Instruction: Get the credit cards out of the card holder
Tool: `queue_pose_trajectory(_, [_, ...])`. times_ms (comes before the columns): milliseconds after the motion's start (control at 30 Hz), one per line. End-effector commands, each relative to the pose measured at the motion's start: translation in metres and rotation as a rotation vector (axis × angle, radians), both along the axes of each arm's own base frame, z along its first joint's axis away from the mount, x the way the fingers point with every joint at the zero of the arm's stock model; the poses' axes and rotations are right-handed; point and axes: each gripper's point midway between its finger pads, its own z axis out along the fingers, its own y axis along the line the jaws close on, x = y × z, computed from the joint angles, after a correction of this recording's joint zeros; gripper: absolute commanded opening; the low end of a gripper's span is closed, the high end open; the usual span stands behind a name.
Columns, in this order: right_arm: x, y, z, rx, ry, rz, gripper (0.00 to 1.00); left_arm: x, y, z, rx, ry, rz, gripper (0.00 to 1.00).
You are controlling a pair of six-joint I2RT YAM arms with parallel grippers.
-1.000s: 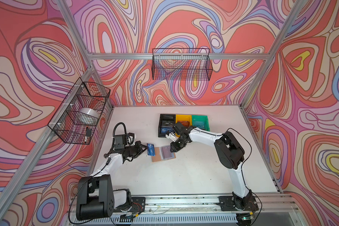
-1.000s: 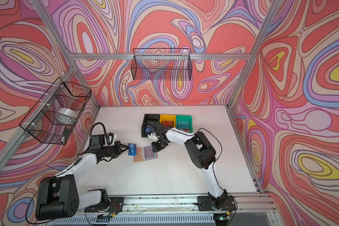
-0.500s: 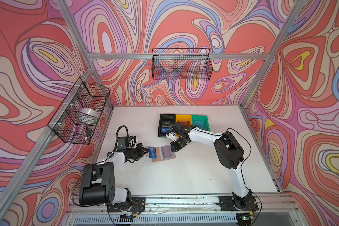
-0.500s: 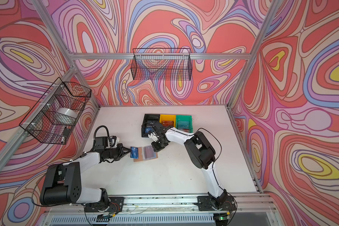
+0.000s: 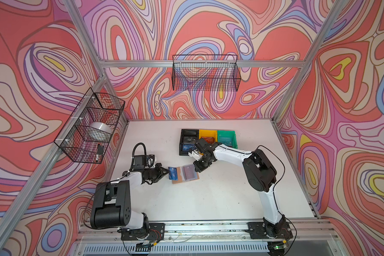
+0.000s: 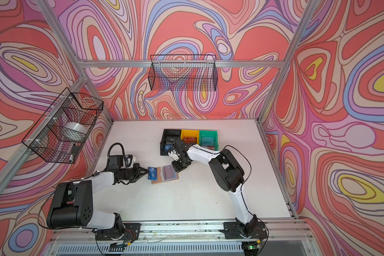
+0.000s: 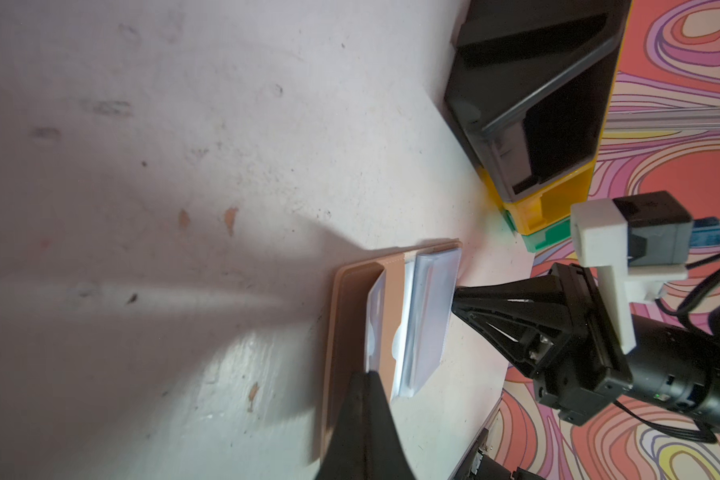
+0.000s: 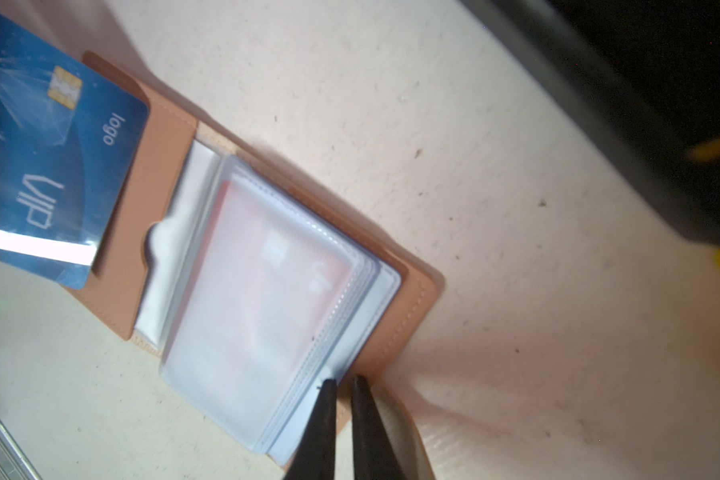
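The tan card holder [image 5: 177, 181] [image 6: 159, 182] [image 8: 163, 174] lies open on the white table. A blue credit card marked "VIP" [image 5: 173, 173] [image 6: 152, 173] [image 8: 46, 166] is held tilted over its left flap. My left gripper [image 5: 167, 174] [image 6: 147, 172] [image 7: 368, 374] is shut on that card's outer edge. A red card [image 5: 189, 172] [image 8: 267, 266] shows through the clear sleeves on the right half. My right gripper [image 5: 196, 170] [image 6: 177, 170] [image 8: 341, 380] is closed to a thin slit on the holder's far right corner, at the sleeves' edge.
Black [image 5: 187, 133], yellow [image 5: 207, 132] and green [image 5: 225, 133] bins stand in a row just behind the right gripper, with cards in them. Wire baskets hang on the back wall [image 5: 205, 73] and the left wall [image 5: 89, 126].
The left gripper, with the blue card, has moved down. The right jaws have narrowed at the holder's corner.
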Motion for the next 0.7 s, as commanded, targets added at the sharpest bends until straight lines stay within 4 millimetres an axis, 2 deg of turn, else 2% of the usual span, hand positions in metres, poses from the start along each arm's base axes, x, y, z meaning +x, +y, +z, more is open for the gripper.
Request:
queue_pose_trajectory(0, [0.005, 0.007, 0.02, 0.026, -0.038, 0.005, 0.13, -0.011, -0.001, -0.017, 0.013, 0.029, -0.007, 0.0])
queue_pose_trajectory(300, [0.006, 0.023, 0.036, 0.087, -0.067, 0.039, 0.13, -0.012, -0.001, -0.02, 0.017, 0.036, -0.008, 0.0])
queue_pose_trajectory(667, [0.004, 0.012, 0.0, -0.005, -0.025, 0.035, 0.12, -0.013, -0.001, -0.02, 0.022, 0.038, -0.009, 0.0])
